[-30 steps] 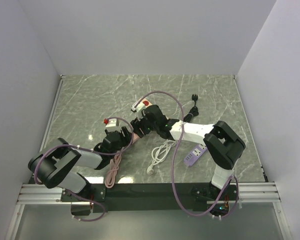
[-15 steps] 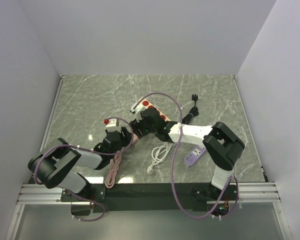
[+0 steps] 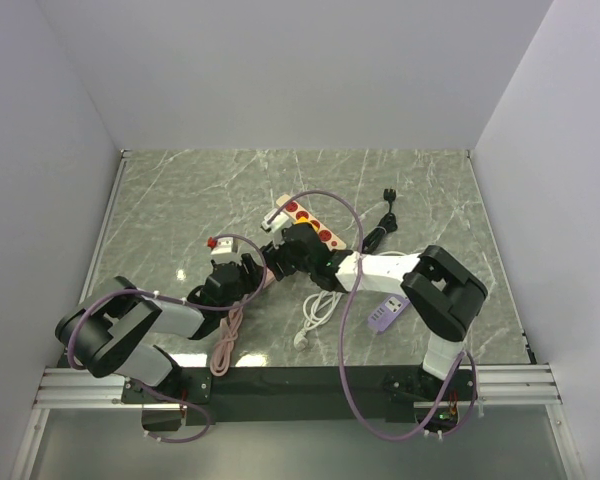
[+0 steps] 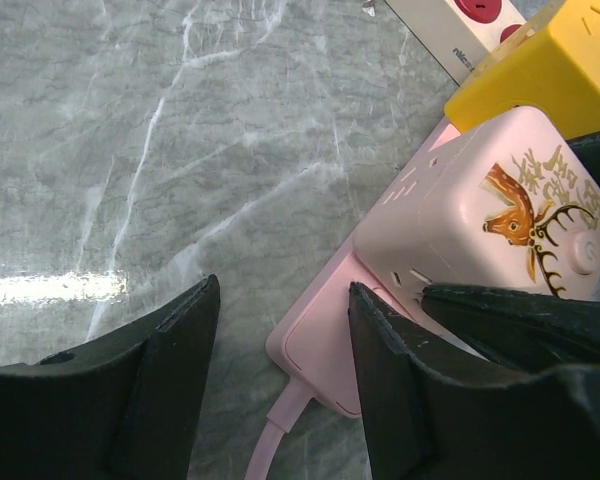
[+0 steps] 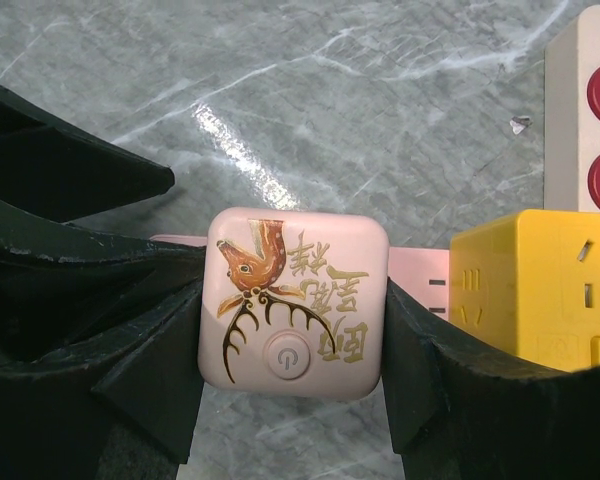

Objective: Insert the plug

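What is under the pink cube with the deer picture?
A flat pink strip lies under the cube; it shows on both sides. The cube's underside, with any pins and the socket below, is covered and cannot be seen.

Bright-yellow cube-shaped plug adapter (image 5: 525, 285): plain yellow, dark slots.
Pale-pink rounded cube adapter (image 5: 292, 300): brown-and-gold deer print, gold characters.
Cream flat power strip (image 5: 583, 110): red round sockets.
Marble table (image 4: 110, 130): grey-green, white veins.

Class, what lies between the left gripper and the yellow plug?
The pink deer-printed cube on the pink strip, next to the plug; left wrist view shows it.
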You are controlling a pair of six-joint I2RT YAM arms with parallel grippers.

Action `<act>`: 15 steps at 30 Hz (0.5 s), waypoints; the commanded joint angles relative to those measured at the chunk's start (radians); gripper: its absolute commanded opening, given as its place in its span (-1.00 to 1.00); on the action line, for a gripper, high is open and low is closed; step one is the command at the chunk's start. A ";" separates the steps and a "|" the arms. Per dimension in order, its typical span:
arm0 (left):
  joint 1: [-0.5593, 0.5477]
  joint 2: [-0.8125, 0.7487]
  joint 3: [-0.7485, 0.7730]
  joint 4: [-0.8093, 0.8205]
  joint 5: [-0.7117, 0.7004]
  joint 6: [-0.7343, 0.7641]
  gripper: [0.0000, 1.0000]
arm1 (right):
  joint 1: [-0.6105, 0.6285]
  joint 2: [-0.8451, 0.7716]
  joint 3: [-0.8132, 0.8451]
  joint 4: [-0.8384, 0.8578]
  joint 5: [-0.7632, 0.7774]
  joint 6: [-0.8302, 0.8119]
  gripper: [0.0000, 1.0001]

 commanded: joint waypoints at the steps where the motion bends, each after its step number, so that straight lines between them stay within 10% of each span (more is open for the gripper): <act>1: 0.009 -0.014 -0.015 -0.004 0.003 -0.005 0.19 | 0.008 0.094 -0.029 -0.162 0.016 0.030 -1.00; 15: 0.035 -0.051 -0.041 -0.014 0.005 -0.010 0.18 | 0.021 0.174 -0.060 -0.174 0.004 0.080 -1.00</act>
